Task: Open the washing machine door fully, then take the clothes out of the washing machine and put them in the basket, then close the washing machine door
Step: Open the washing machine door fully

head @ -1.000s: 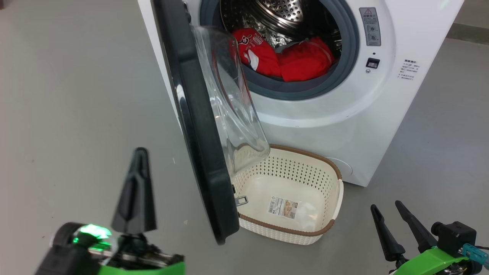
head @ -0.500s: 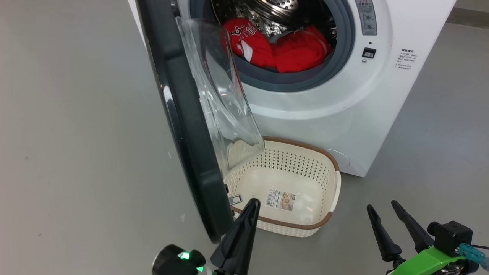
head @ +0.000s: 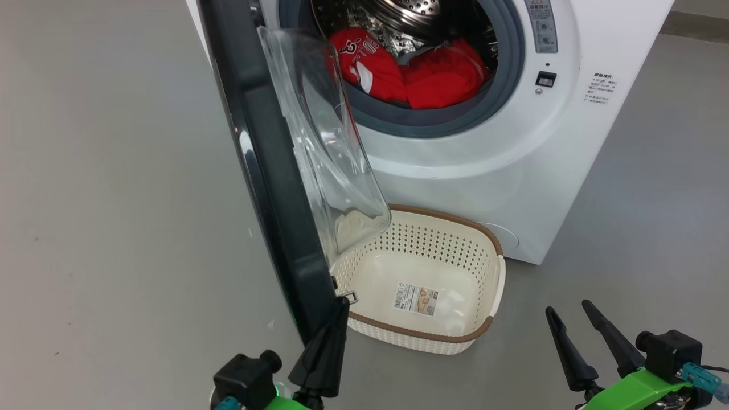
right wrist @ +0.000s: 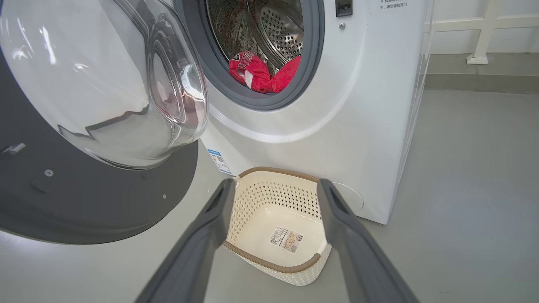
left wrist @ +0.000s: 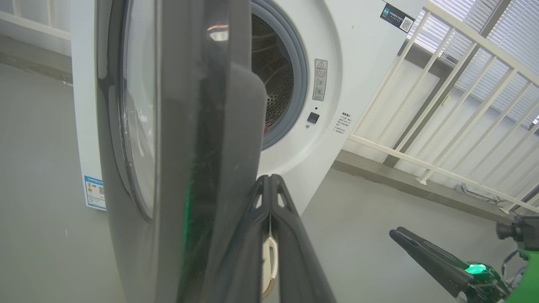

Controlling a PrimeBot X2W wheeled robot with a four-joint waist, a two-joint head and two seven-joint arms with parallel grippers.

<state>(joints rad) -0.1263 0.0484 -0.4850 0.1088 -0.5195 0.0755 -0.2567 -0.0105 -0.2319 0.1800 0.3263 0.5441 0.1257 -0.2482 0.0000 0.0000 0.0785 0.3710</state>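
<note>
The left hand (head: 339,307), fingers pressed together, sits by the inner lower edge of the half-open door (head: 256,142) near the basket (head: 450,219), so door-opening looks in hand and the next move is to push it wide, while the clothes (head: 410,74) lie in the machine (head: 512,171) and the right hand (head: 568,307) is spread and empty.

White washing machine (head: 484,188) with grey gasket (head: 433,122) and perforated steel drum (head: 416,8), glossy black-rimmed door (head: 262,171), red clothes (head: 438,80) with white lettering, cream hole-patterned basket (head: 421,250) edged in brown.
</note>
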